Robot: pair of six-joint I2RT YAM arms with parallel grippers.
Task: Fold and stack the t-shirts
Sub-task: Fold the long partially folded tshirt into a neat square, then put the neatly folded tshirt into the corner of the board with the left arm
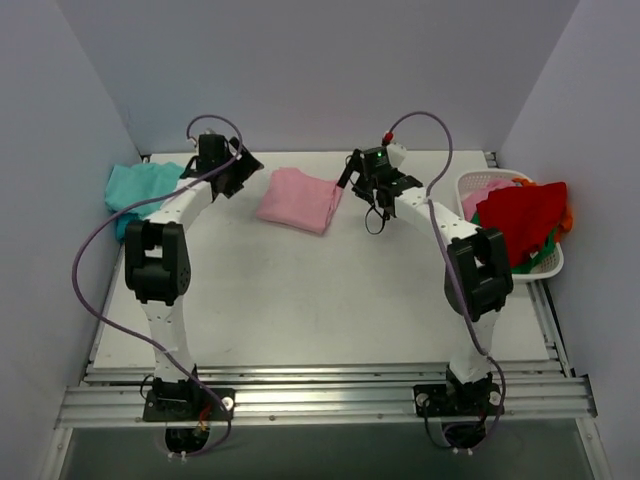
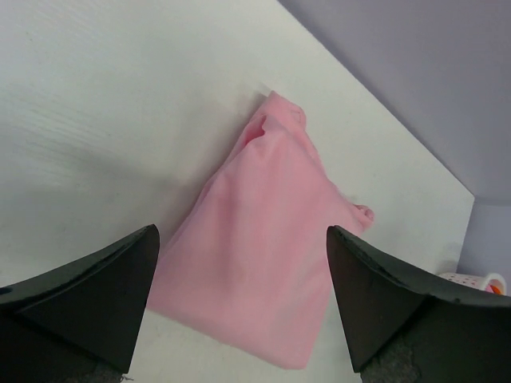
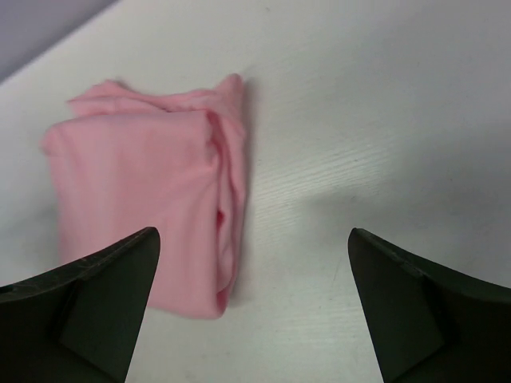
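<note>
Jaws spread wide on both arms, gripping nothing. Left arm (image 1: pixel 170 215) and right arm (image 1: pixel 440 225) stretched to far side, flanking folded pink tee (image 1: pixel 300 200) lying on surface (image 1: pixel 320 300). Far-left edge: teal tee (image 1: pixel 135 188), crumpled.

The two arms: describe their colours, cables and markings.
Both the left arm and right arm have white links with bulky black joint housings. A purple cable loops along each. The fingers are plain black wedges. The right wrist shows a small green light and a red cable tip.

Table (image 1: pixel 320 300): pink tee (image 1: pixel 298 199), teal tee (image 1: pixel 140 187), basket (image 1: pixel 468 183)
</note>
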